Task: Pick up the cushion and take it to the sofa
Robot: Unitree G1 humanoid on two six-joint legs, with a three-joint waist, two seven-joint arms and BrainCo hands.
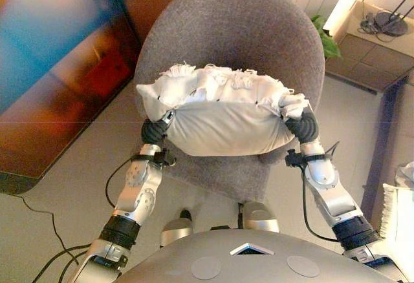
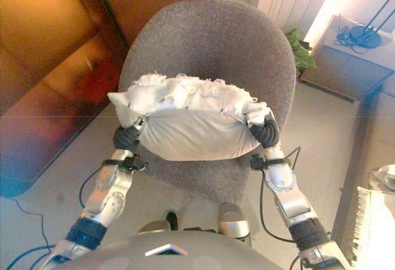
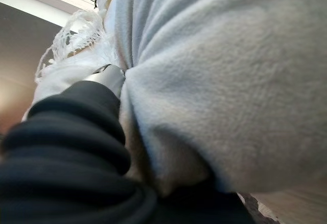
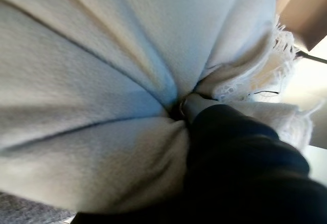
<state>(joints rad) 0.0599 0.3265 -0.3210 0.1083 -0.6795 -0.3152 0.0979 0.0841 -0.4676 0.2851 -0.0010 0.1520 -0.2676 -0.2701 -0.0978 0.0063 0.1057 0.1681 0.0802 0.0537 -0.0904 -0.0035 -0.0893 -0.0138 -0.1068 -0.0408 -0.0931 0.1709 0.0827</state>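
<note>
The white cushion (image 1: 223,118) was held between both hands over the seat of a grey upholstered chair (image 1: 233,31); whether it was lifted clear or resting on the seat couldn't be told. Left hand (image 1: 154,130) was pressed into the cushion's left end, right hand (image 1: 304,126) into its right end, w/ the dark ribbed covers and a bit of the left's silver finger showing. Fingers of both were mostly buried in the fabric, so curled or straight couldn't be told. In the wrist views the fleece (image 3: 230,81) bunched and puckered deeply around each hand, with a silver bit just visible at the crease (image 4: 190,105).

Judgement: soft, light, v. compressible, so it'd sag or squirm rather than slip out cleanly. Fringed lace edge (image 1: 207,76) on top looked snag-prone, not a place to grip. Best hold prob. the two ends, squeezed inward w/ even pressure. Large flat screen lay to the robot's left, near the chair.
</note>
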